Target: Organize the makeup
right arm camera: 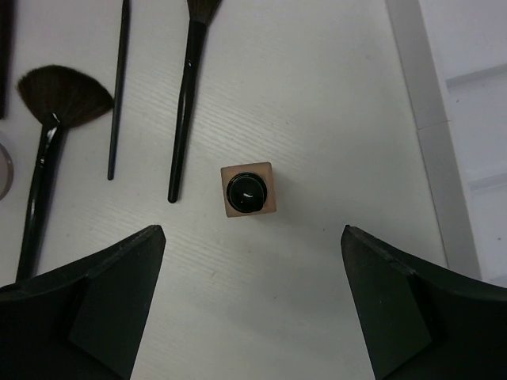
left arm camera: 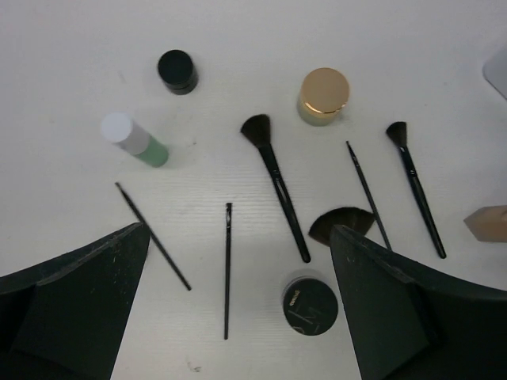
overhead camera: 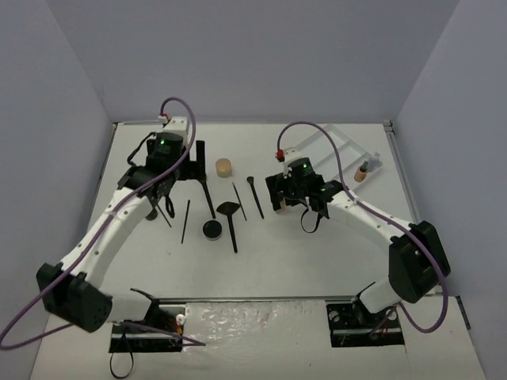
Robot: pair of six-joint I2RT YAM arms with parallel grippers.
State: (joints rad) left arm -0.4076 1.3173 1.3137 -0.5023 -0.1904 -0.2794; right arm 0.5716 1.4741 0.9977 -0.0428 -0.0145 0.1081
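Note:
The makeup lies spread over the white table. My left gripper hangs open high above a thin black pencil, with a black round pot by its right finger. Beyond them are a green bottle, a small black pot, a tan jar and several black brushes. My right gripper is open over bare table. A square tan bottle with a black cap stands upright just ahead of its fingertips. From above, the left gripper and right gripper hide the items beneath them.
The white divided tray lies at the back right, its edge right of the tan bottle. A small tan bottle stands at the tray's right side. A fan brush and two thin brushes lie left of my right gripper.

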